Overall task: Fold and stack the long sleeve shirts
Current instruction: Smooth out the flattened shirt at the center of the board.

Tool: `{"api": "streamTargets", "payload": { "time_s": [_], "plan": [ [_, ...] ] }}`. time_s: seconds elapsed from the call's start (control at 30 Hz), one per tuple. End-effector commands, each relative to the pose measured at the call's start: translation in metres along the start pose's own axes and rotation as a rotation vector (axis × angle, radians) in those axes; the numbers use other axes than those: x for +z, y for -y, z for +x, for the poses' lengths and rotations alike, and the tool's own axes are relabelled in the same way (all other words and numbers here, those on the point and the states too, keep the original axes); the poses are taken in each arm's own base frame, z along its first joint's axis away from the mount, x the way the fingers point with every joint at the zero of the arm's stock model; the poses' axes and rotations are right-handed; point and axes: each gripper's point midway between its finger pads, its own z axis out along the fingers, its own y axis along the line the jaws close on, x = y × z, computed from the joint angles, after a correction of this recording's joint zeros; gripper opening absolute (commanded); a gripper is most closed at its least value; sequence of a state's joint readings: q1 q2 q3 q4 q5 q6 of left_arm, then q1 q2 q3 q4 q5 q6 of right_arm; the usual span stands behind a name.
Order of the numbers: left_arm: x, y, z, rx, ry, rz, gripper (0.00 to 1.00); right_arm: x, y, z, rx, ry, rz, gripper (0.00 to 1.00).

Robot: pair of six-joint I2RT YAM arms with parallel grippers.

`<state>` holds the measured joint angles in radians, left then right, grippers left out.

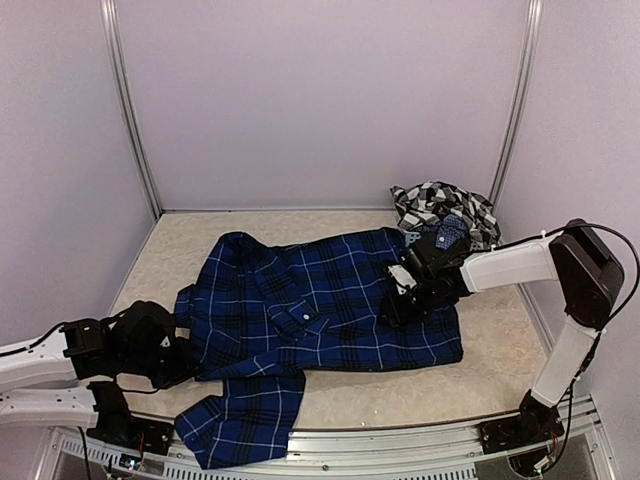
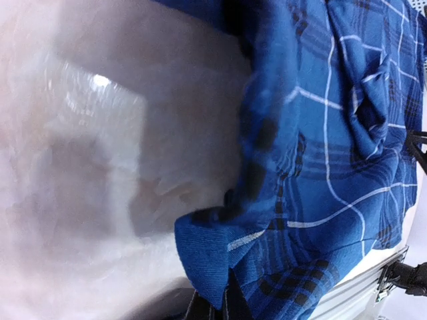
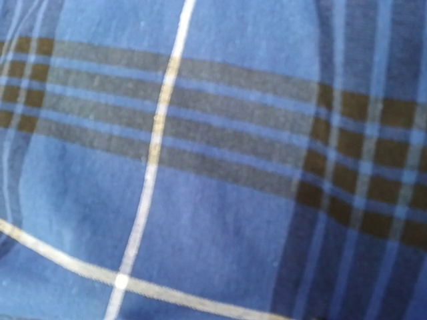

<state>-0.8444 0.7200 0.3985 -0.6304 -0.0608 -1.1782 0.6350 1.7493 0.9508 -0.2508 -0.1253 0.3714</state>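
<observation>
The navy blue plaid shirt (image 1: 320, 300) lies spread across the middle of the table, collar toward the left, and one sleeve (image 1: 240, 415) trails toward the front edge. My left gripper (image 1: 180, 360) sits at the shirt's left edge. In the left wrist view it (image 2: 223, 303) is shut on a fold of the navy cloth (image 2: 320, 167). My right gripper (image 1: 398, 305) rests on the shirt's right part. The right wrist view shows only navy cloth (image 3: 213, 167) close up, and its fingers are hidden. The black-and-white checked shirt (image 1: 445, 208) lies crumpled at the back right corner.
Pale walls with metal posts (image 1: 128, 110) close off the back and sides. A metal rail (image 1: 400, 440) runs along the front edge, with the sleeve end reaching over it. The right arm (image 1: 510, 265) stretches over the table's right side.
</observation>
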Motion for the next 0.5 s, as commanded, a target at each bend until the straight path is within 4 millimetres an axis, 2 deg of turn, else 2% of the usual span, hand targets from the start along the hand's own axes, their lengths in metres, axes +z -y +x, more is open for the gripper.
{"api": "streamTargets", "payload": {
  "time_s": [0.0,0.1,0.27,0.4,0.47],
  "plan": [
    [0.002,-0.038,0.025,-0.108,-0.032,-0.101,0.00,0.001,0.007,0.025,0.015,-0.097,0.047,0.59],
    [0.000,-0.038,0.033,-0.125,-0.044,-0.079,0.00,0.000,0.006,0.017,-0.001,-0.089,0.054,0.59],
    [-0.014,-0.016,0.021,-0.082,0.003,-0.034,0.34,-0.007,0.001,0.003,-0.025,-0.062,0.047,0.60],
    [-0.028,0.011,0.000,-0.005,0.072,-0.022,0.59,-0.013,-0.003,-0.008,-0.044,-0.033,0.036,0.61],
    [-0.032,0.026,-0.014,0.045,0.125,-0.025,0.68,-0.016,-0.005,-0.014,-0.056,-0.013,0.036,0.62]
  ]
}}
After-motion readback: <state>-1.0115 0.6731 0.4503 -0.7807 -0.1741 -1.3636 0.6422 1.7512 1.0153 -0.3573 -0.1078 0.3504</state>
